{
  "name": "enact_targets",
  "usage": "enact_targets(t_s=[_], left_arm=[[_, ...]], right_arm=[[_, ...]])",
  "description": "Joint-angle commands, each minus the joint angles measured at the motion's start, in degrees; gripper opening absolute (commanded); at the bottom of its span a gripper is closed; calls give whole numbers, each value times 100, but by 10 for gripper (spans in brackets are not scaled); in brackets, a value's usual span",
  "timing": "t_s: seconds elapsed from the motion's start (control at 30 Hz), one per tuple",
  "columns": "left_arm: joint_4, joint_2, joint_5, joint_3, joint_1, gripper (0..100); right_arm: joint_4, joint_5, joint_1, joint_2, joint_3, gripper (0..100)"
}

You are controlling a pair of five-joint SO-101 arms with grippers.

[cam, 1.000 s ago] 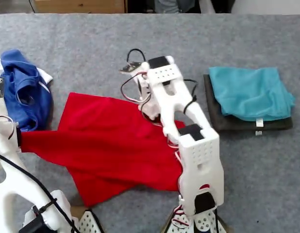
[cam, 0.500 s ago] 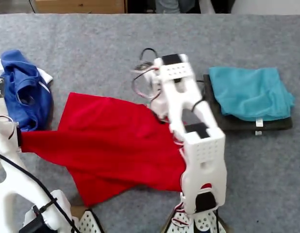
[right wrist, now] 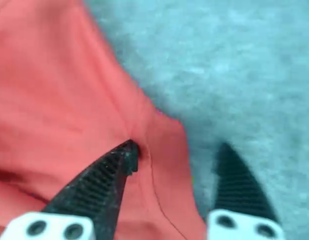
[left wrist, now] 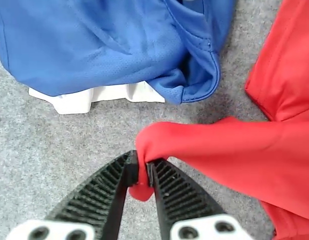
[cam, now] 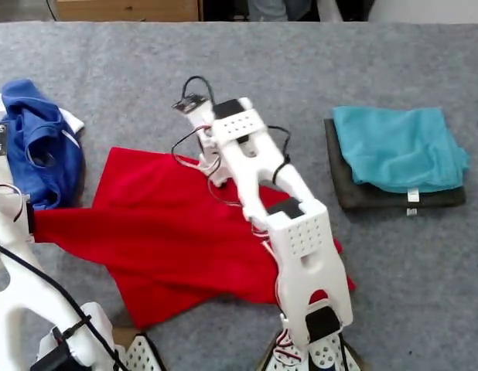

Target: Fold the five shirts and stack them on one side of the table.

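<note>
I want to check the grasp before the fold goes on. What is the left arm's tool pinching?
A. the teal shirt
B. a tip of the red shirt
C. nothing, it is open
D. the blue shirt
B: in the left wrist view the left tool is shut on a bunched tip of the red shirt, while the blue shirt lies apart from it.
</note>
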Motion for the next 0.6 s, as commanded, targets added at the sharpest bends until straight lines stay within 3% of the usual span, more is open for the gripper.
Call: enact_targets(t_s=[0.0, 0.27, 0.43, 0.57], left_arm=[[18, -79, -35, -163, 4, 29], [26, -79, -35, -154, 233, 29], [35, -79, 9, -119, 1033, 29], [35, -79, 220, -119, 1596, 29]], right_arm=[[316, -62, 290, -84, -31, 57], [1723, 114, 844, -119, -22, 32], [1732, 62, 1679, -664, 523, 14], [1732, 624, 2374, -1675, 1956, 14]])
